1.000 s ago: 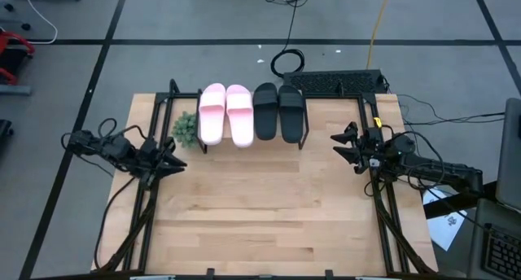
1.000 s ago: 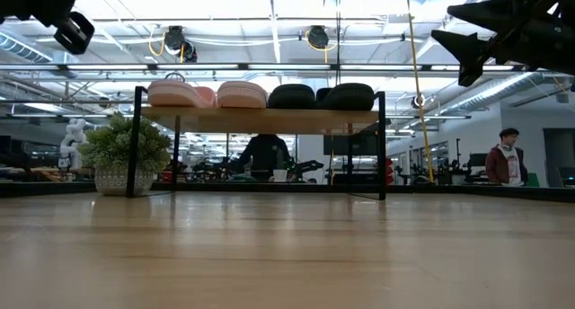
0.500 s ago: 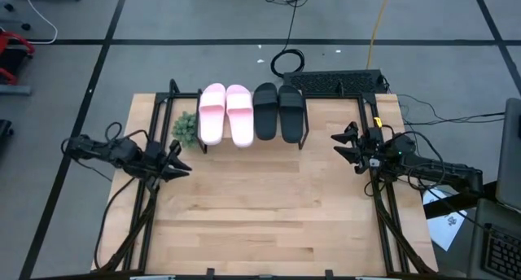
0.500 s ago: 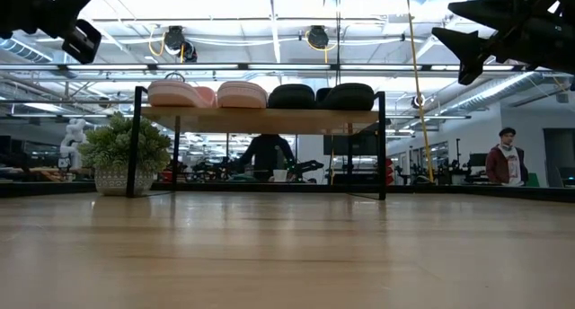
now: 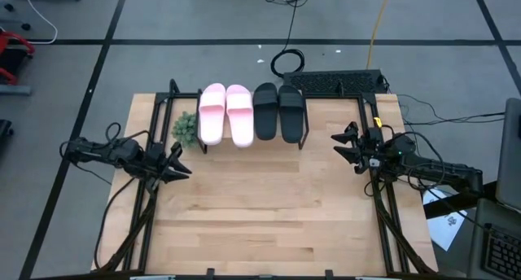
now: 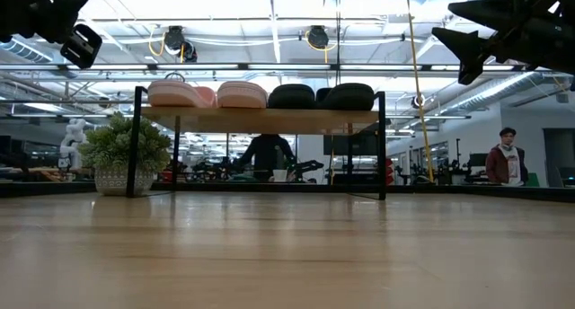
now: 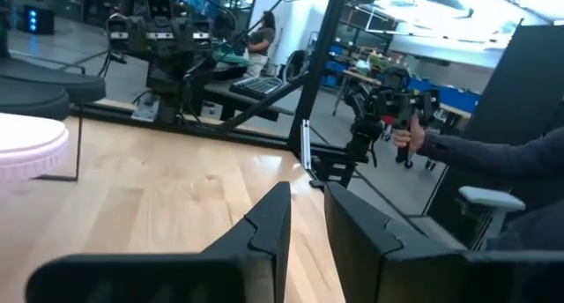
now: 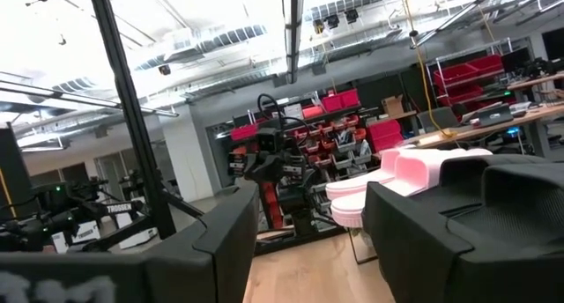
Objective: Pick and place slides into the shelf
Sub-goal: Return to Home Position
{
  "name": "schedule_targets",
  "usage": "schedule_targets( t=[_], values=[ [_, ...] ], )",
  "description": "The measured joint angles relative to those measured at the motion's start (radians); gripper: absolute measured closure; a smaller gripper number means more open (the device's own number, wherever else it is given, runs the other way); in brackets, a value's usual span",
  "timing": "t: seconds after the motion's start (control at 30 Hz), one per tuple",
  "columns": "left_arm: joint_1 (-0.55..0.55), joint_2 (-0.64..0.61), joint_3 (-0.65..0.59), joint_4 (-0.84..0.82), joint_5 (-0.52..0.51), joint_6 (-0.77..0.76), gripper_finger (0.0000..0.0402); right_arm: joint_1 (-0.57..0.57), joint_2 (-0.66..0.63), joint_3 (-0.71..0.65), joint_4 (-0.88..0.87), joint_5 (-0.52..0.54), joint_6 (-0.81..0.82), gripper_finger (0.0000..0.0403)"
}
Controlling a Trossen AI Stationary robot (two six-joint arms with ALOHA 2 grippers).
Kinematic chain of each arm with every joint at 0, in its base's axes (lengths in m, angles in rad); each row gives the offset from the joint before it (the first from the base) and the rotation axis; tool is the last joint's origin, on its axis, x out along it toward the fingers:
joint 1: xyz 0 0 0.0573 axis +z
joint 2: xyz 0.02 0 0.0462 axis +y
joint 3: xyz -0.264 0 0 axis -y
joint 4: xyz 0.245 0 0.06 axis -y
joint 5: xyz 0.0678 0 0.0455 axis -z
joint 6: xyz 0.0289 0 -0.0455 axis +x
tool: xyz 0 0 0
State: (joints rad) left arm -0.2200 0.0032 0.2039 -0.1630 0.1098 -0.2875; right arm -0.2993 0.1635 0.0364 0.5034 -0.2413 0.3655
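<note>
Wooden worktop (image 5: 269, 223) on a dark frame, with an open workshop hall beyond. Carries the shelf (image 6: 260, 119) at the far edge and a small potted plant (image 5: 186, 129) just beside the shelf's left legs.

Load status:
- Holds four slides in one row on the plank top of the shelf, side by side.
- Places the pink pair (image 5: 225, 115) on the left half and the black pair (image 5: 278, 111) on the right half, the two pairs touching or very nearly so.
- Confirms in the low view that all four rest on the plank, with no slide below it.
- Shows no slide on the bare worktop in the high view.

Arm status:
- Left gripper (image 5: 183, 162): hangs over the left edge of the worktop, near the plant and apart from the shelf. Jaws parted by a narrow gap only, grasping nothing.
- Right gripper (image 5: 335, 146): hangs over the right edge of the worktop, well apart from the shelf. Jaws half open, grasping nothing.

Progress, by judgement:
- Reads as complete for picking and placing, with no slide left to fetch.
- Leaves only the retreat of both arms to the rest pose.
- Calls for no further contact with the shelf, and for a clear path past the plant on the left side.
</note>
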Motion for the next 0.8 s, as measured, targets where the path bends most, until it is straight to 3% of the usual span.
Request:
schedule_targets(
  t=[0.3, 0.6, 0.8],
  values=[
    [-0.018, 0.000, -0.004, 0.008, -0.006, 0.095, 0.0328, 0.000, 0.000, 0.000, -0.008, -0.001, 0.000, 0.0204],
    [-0.016, 0.000, -0.186, 0.215, 0.005, 0.040, 0.0328, 0.000, 0.000, 0.000, -0.009, -0.058, -0.014, 0.0204],
    [-0.016, 0.000, -0.194, 0.241, 0.004, 0.042, 0.0328, 0.000, 0.001, 0.000, -0.058, -0.077, -0.037, 0.0204]
  ],
)
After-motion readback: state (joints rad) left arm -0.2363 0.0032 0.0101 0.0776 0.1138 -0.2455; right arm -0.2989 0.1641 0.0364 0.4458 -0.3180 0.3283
